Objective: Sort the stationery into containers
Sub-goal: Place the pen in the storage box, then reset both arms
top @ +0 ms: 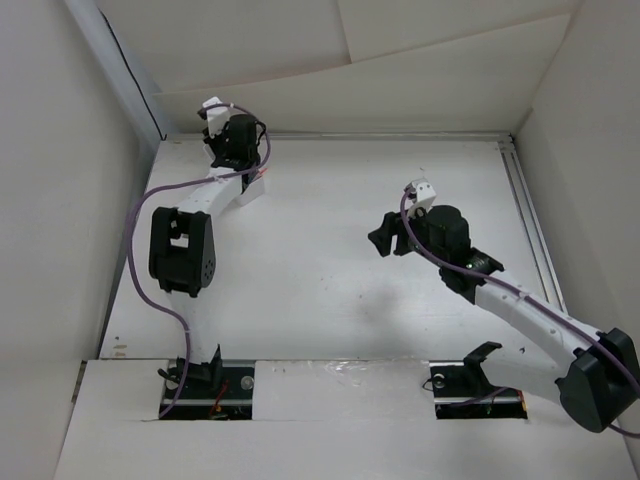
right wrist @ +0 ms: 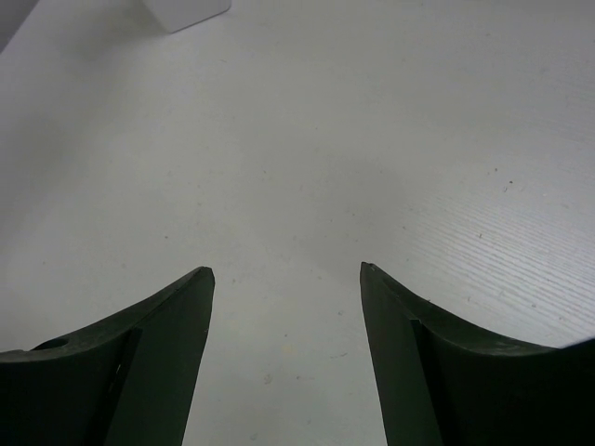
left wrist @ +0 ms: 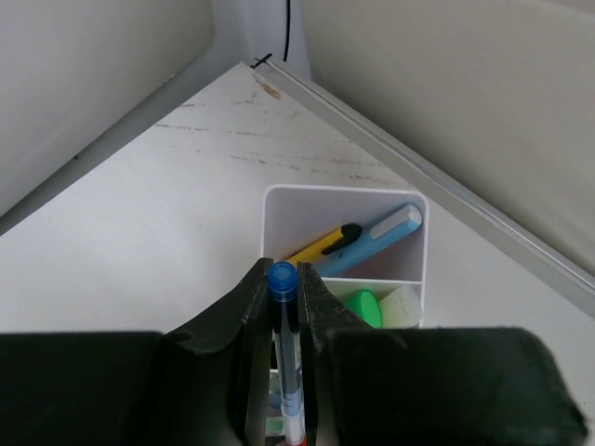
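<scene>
Container: small white rectangular plastic tray (left wrist: 345,192) with thin walls and inner dividers, near the far left corner of the white table (left wrist: 139,232).
Far compartment: a yellow-and-black stick-shaped item (left wrist: 325,243) and a light blue pen-like one (left wrist: 381,234) lie slantwise, side by side.
Next compartment: a green round-ended piece (left wrist: 364,307) beside a pale whitish one (left wrist: 402,304).
Left gripper (left wrist: 282,268): fingers clamped on a clear-barrelled pen with a blue cap (left wrist: 289,372), over the tray's near side.
Right gripper (right wrist: 284,269): fingers wide apart above the table, well apart from the tray.
</scene>
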Tool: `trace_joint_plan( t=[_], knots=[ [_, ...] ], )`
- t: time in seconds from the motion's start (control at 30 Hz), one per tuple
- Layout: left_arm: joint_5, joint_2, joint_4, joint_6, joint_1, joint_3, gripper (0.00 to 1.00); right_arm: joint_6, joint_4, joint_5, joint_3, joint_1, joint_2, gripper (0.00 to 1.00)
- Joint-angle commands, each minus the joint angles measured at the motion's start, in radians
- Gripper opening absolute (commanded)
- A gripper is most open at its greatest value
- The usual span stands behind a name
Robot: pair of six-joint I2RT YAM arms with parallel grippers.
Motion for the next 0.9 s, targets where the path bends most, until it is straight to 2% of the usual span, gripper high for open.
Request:
trace_joint_plan(
  t=[0.0,0.23,0.37,0.4,0.5,0.53,0.57,0.6,0.63,0.87],
  knots=[
    [-0.033,-0.007,0.069,0.016,-0.018,-0.018,0.0,0.0,0.051,0.01,0.015,0.012,-0.021,0.7],
    [-0.001,-0.016,0.078,-0.033,-0.036,-0.064,0.0,-0.01,0.051,0.014,0.006,0.012,-0.04,0.7],
    [0.008,-0.057,0.093,-0.047,-0.036,-0.103,0.18,-0.01,0.051,0.028,0.006,0.012,-0.05,0.7],
    [0.019,-0.069,0.084,-0.047,-0.036,-0.104,0.26,-0.01,0.051,0.028,0.006,0.012,-0.05,0.7],
    [0.044,-0.111,0.084,-0.056,-0.036,-0.119,0.38,-0.01,0.051,0.014,0.006,0.012,-0.05,0.71],
    [0.044,-0.123,0.084,-0.056,-0.036,-0.133,0.46,-0.01,0.051,0.014,0.006,0.012,-0.06,0.71],
    [0.054,-0.134,0.093,-0.056,-0.036,-0.133,0.62,-0.01,0.051,0.014,0.006,0.012,-0.06,0.71],
    [0.074,-0.143,0.093,-0.056,-0.036,-0.119,0.89,-0.01,0.051,0.025,0.006,0.012,-0.06,0.71],
    [0.074,-0.152,0.075,-0.056,-0.036,-0.104,1.0,-0.01,0.051,0.025,0.006,0.012,-0.06,0.71],
    [0.209,-0.348,0.052,-0.102,-0.036,-0.075,1.0,-0.01,0.051,0.043,-0.005,0.012,-0.081,0.72]
  ],
)
